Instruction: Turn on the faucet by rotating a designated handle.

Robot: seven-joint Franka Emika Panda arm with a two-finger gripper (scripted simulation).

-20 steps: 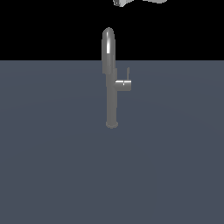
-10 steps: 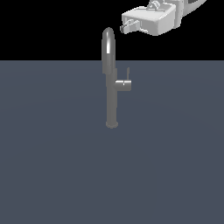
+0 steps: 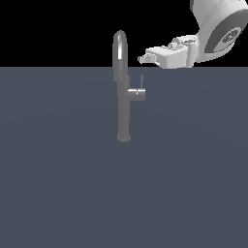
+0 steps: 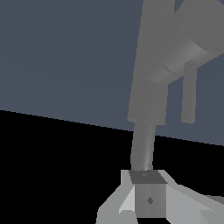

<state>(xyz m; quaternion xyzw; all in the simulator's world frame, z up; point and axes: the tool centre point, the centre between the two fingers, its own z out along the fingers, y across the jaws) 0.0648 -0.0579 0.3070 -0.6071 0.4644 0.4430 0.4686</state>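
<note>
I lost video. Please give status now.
Gripper above handle, not touching, jaw state unclear. Faucet upright. Nothing in the way.

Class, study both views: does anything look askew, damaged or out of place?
Nothing stands out. The faucet stands upright, its handle pointing to the exterior view's right, lever up. The gripper hovers above the handle, touching nothing.
</note>
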